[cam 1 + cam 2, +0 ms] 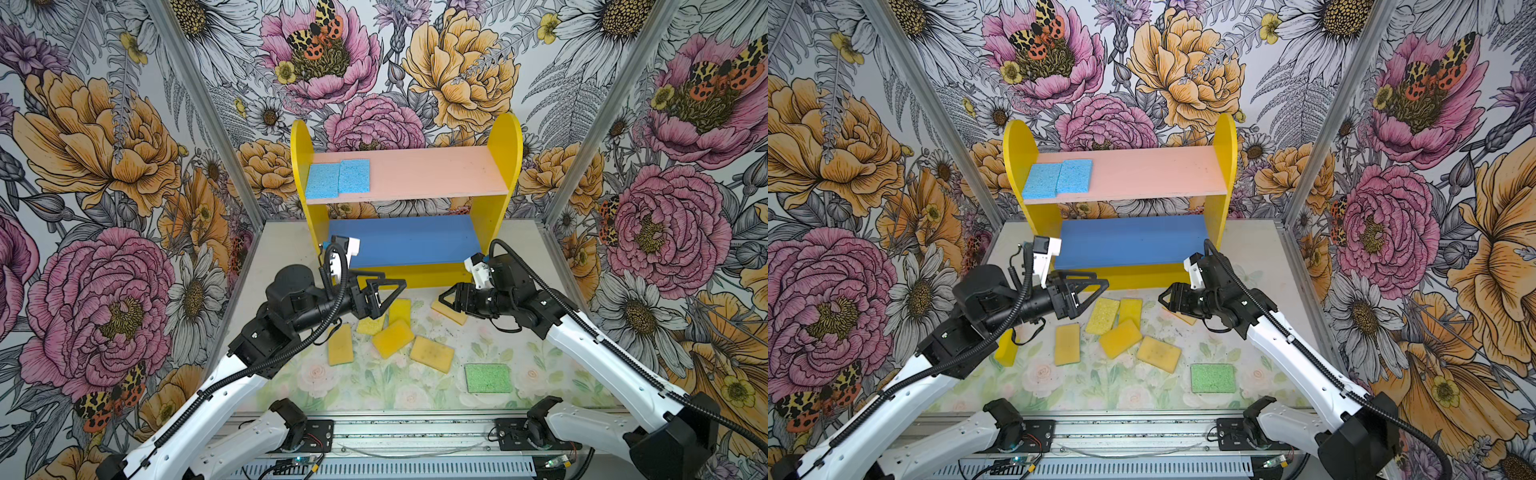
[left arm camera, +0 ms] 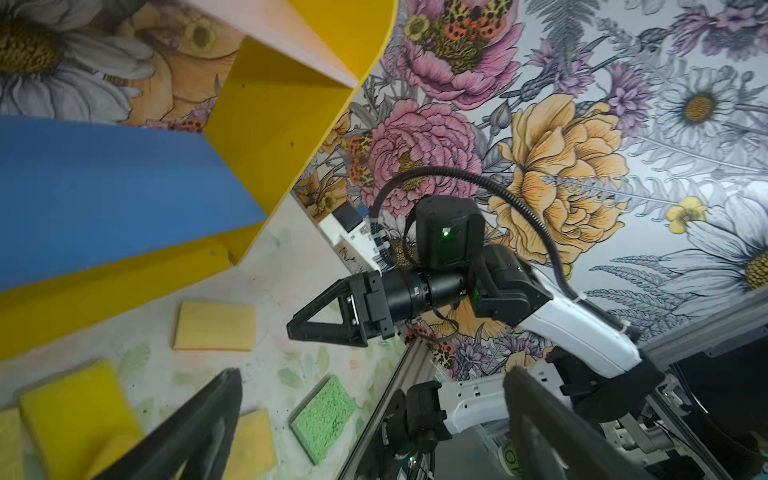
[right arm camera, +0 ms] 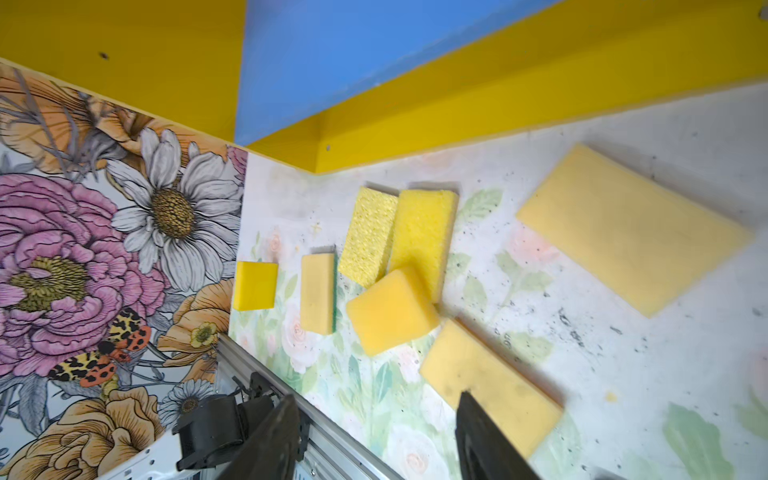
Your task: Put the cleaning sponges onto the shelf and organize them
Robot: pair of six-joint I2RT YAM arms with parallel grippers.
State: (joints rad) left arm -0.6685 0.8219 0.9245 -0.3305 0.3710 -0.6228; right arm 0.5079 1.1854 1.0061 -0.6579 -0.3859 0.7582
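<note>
Both arms (image 1: 216, 395) wear white shells, black joints, ribbed black cables (image 1: 341, 286); triangular black fingers (image 1: 390, 284), white camera mounts (image 1: 351, 249).

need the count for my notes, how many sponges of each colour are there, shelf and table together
light blue flat rectangular porous sponges: 2
green flat rectangular porous sponge: 1
yellow flat rectangular porous sponges: 7
total: 10

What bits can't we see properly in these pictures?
- In a top view, the left arm covers part of the far-left yellow sponge.
- In a top view, the right gripper hides part of a tan sponge; whether they touch is unclear.
- Right wrist view: its jaws are blurred and cut off at the edge.
</note>
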